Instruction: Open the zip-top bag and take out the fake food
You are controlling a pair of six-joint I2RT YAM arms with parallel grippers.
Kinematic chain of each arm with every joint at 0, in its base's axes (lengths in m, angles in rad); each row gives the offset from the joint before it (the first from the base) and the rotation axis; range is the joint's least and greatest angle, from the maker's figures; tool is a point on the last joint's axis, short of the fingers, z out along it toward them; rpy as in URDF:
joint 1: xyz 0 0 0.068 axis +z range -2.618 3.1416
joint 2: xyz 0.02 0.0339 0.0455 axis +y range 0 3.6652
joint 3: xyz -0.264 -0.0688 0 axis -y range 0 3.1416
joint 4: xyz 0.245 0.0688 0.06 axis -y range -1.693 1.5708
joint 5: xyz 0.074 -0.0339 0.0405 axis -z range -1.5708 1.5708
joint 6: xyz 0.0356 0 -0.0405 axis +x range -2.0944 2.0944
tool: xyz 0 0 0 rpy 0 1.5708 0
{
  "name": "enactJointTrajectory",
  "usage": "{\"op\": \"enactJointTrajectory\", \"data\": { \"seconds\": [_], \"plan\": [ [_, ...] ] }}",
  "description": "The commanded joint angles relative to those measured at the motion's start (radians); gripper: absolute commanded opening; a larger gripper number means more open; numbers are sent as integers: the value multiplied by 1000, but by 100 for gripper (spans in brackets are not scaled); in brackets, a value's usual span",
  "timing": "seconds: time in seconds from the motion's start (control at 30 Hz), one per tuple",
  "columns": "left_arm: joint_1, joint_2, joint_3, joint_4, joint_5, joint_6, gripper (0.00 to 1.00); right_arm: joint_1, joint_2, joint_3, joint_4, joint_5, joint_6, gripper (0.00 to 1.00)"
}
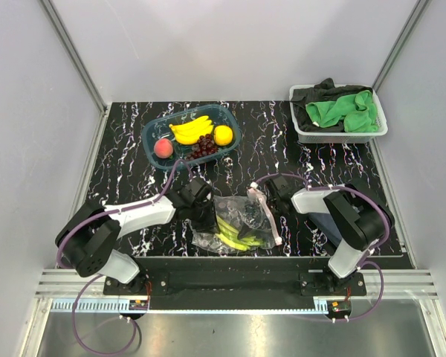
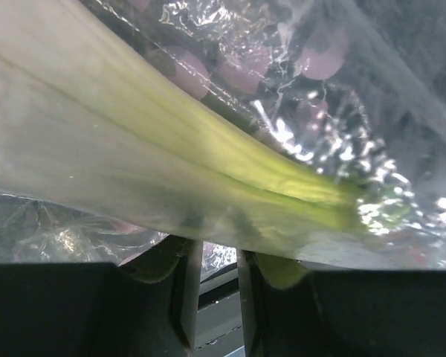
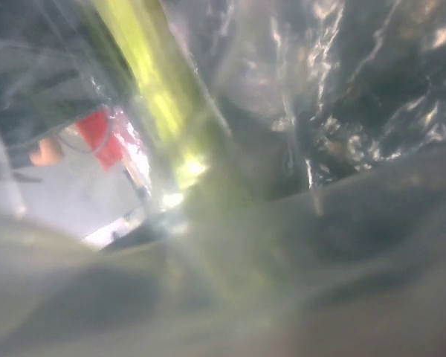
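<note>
The clear zip-top bag lies crumpled at the table's near middle, its pink-red zip strip on the right side. A white-and-green leek lies inside it. My left gripper is at the bag's left edge. In the left wrist view its jaws stand nearly closed with plastic between them, under the leek. My right gripper is pushed into the bag's mouth. Its wrist view is a blur of plastic and leek, and its fingers are hidden. The banana bunch, lemon, peach and grapes lie outside the bag.
The four fruit pieces sit in a blue-tinted clear tray at the back left of centre. A white basket with green and black cloths stands at the back right. Grey walls close in the table.
</note>
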Motion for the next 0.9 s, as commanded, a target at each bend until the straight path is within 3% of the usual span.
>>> {"op": "enactJointTrajectory", "data": {
  "seconds": [0.0,0.07,0.17,0.33,0.43,0.67,0.87],
  "plan": [
    [-1,5,40,72,33,-5,26,17,48,-3,69,-31,20,64],
    [-1,-15,54,47,22,5,28,17,43,1,69,-26,31,59],
    [-1,-64,83,-9,-10,34,34,16,13,8,47,-15,36,44],
    [6,-180,105,-142,-76,82,62,17,-55,31,-15,3,27,27],
    [31,-272,79,-229,-107,80,73,16,-85,57,-65,12,20,21],
    [120,-440,-58,-321,-118,19,84,16,-127,117,-106,9,42,2],
    [194,-395,-156,-224,14,-1,85,16,-125,166,-112,8,62,0]
  ]
}}
